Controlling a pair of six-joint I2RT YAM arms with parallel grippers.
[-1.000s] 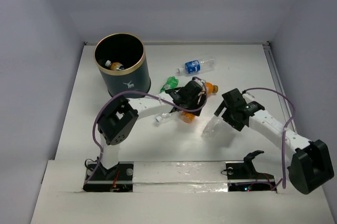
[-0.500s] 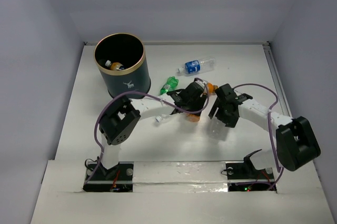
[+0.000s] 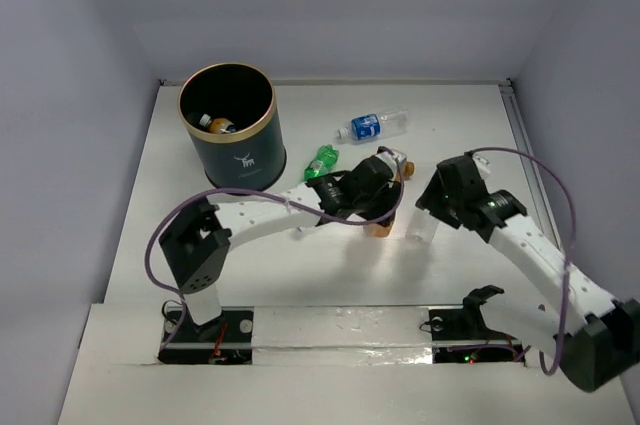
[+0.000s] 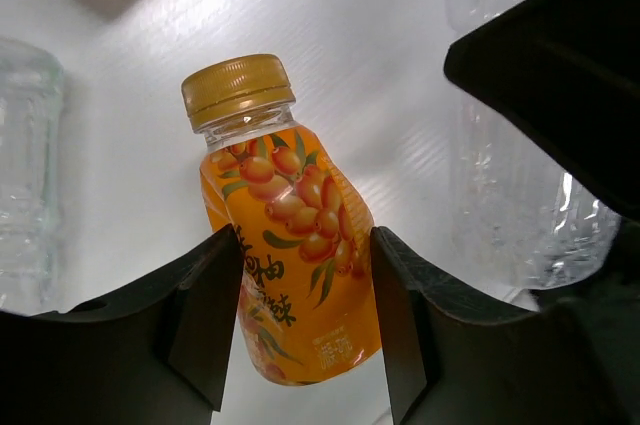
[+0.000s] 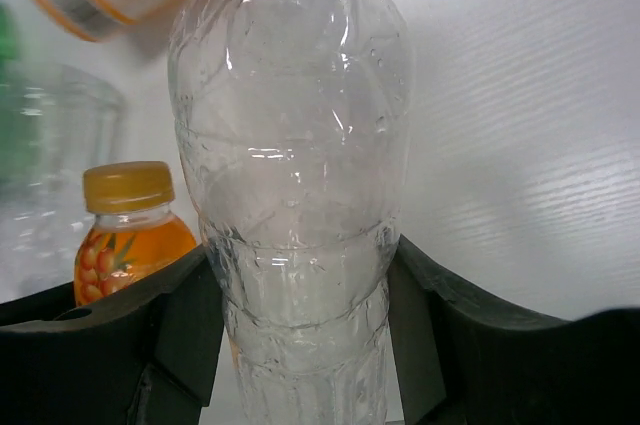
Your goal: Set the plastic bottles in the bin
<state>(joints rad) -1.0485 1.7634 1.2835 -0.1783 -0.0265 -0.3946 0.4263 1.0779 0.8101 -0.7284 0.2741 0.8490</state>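
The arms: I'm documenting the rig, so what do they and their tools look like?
Both the left arm and right arm have white links, chunky black joint housings and a looping purple cable. The left tool and right tool have matte black fingers with angled inner faces.

Tight mid-table: orange-filled plastic bottle (image 4: pixel 290 245) and clear plastic bottle (image 5: pixel 300 195) close together, small green plastic bottle (image 3: pixel 321 160) just far-left (lying down). Open white tabletop (image 3: pixel 140 245) at near left.

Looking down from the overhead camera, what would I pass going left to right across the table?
Bin → green bottle → blue-labelled bottle → clear bottle held in the right gripper.
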